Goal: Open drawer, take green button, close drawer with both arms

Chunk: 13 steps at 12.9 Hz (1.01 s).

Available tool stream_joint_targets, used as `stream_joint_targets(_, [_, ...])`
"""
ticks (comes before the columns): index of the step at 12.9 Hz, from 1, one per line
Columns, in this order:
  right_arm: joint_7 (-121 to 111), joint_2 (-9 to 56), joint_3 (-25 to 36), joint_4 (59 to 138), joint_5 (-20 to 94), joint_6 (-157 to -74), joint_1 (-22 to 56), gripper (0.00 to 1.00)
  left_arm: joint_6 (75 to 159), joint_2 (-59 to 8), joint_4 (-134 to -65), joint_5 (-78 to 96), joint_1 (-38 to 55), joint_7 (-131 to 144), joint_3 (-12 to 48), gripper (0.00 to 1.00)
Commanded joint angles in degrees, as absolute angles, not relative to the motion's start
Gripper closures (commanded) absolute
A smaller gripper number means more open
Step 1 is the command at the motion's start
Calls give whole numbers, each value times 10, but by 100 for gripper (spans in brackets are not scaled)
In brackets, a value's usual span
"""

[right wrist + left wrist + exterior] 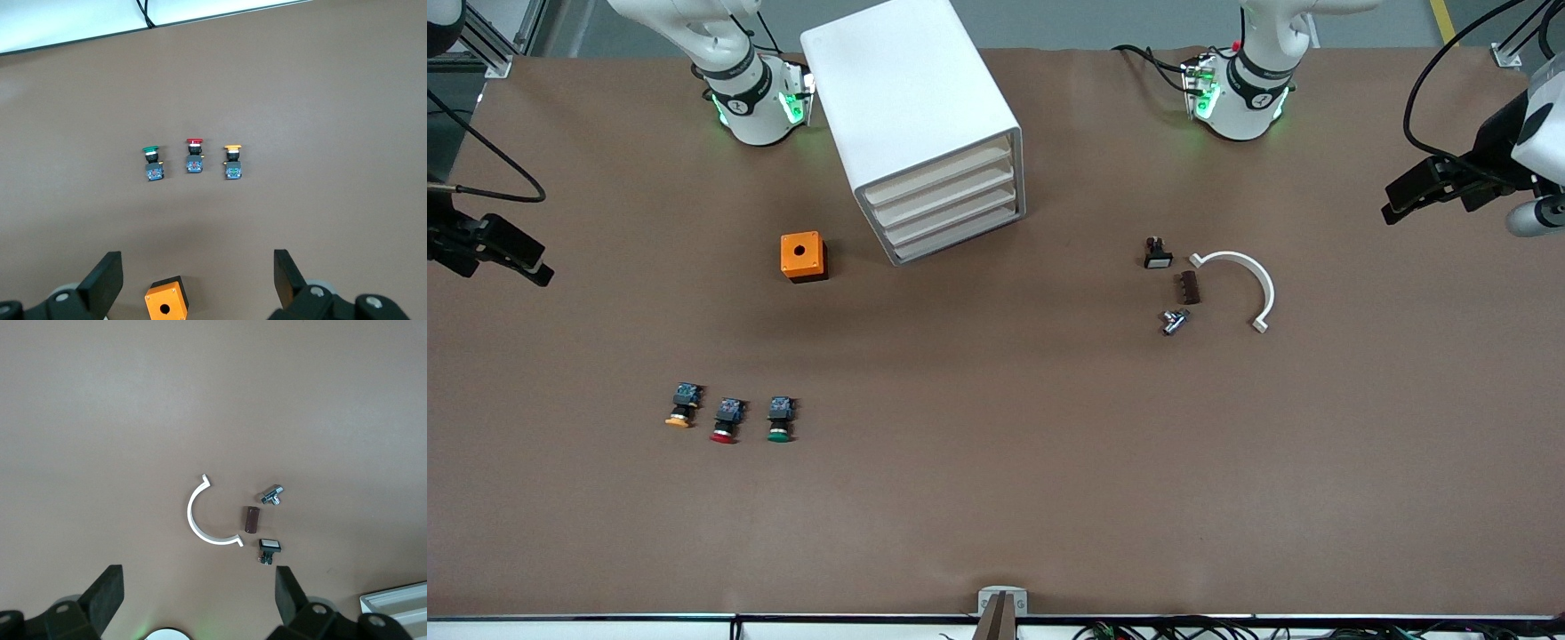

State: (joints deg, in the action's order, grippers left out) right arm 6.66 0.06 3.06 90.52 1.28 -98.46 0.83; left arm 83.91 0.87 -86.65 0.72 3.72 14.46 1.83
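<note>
button (pixel 780 420) on table; right jaws (pixel 197 283) clear above

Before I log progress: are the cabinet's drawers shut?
Shut. All four drawers sit flush in the cabinet; none is pulled out.
</note>
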Motion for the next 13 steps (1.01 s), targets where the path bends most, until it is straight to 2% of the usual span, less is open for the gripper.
stream_joint_targets(1, [60, -7, 31, 904, 4, -983, 9, 0, 850, 25, -881, -5, 29, 118, 28, 0])
stream_joint_targets(11, [59, -6, 27, 905, -19, -987, 11, 0, 835, 38, -882, -25, 31, 98, 40, 0])
stream_joint_targets(12, [58, -6, 27, 905, -19, -986, 11, 5, 836, 37, -882, -25, 31, 98, 40, 0])
stream_joint_targets(13, [58, -6, 27, 905, -19, -984, 11, 21, 835, 36, -882, -25, 31, 93, 40, 0])
